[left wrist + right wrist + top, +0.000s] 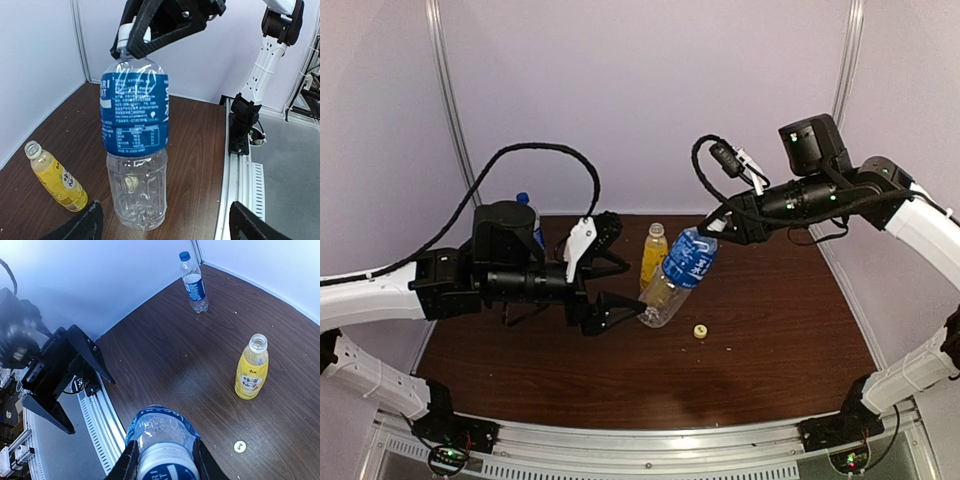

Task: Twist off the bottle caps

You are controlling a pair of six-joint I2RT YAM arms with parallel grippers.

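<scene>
Mid-table, white cap (131, 33) tops the tilted clear bottle (682, 272), pinched by the right gripper (718, 228); left gripper (625, 285) spread wide, flanking the base, not touching. Risk: twisting now likely spins the unbraced bottle, or it slips and topples the uncapped yellow bottle (653, 255).

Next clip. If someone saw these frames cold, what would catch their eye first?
The clear blue-labelled bottle leans at mid-table, pinched at its white cap by the right tool, while the left tool sits open on either side of its lower half without touching. Just behind it stands the yellow bottle, already uncapped. Its yellow cap lies on the table nearer the arms.
</scene>
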